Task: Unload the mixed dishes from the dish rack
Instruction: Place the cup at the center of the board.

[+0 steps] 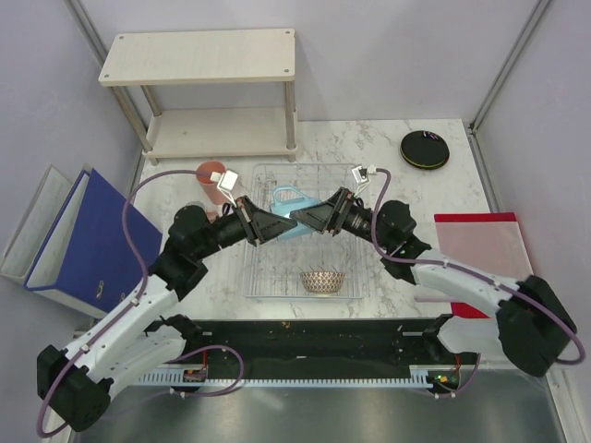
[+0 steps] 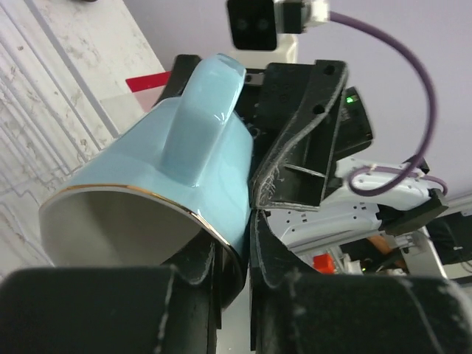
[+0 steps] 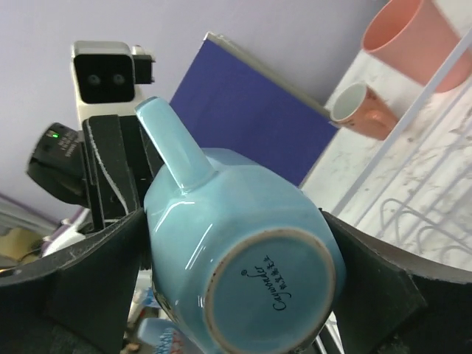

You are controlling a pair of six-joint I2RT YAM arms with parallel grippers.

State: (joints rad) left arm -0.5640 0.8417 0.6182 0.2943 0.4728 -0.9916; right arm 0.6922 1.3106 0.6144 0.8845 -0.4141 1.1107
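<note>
The light blue cup (image 1: 288, 196) hangs above the middle of the wire dish rack (image 1: 352, 263), held by my left gripper. My left gripper (image 1: 281, 225) comes from the left; in the left wrist view it (image 2: 243, 243) is shut on the wall of the cup (image 2: 184, 162) at its gold rim, one finger inside. My right gripper (image 1: 302, 220) comes from the right; in the right wrist view it (image 3: 240, 254) is open around the cup's body (image 3: 243, 221) near the base. A net-patterned beige bowl (image 1: 322, 280) sits in the rack's front. A salmon pink cup (image 1: 211, 179) stands on the table left of the rack.
A two-tier beige wooden shelf (image 1: 199, 92) stands at the back left. A black plate with a lime green edge (image 1: 424, 149) lies at the back right. A blue binder (image 1: 92, 240) leans at the left, and a red folder (image 1: 480, 245) lies at the right.
</note>
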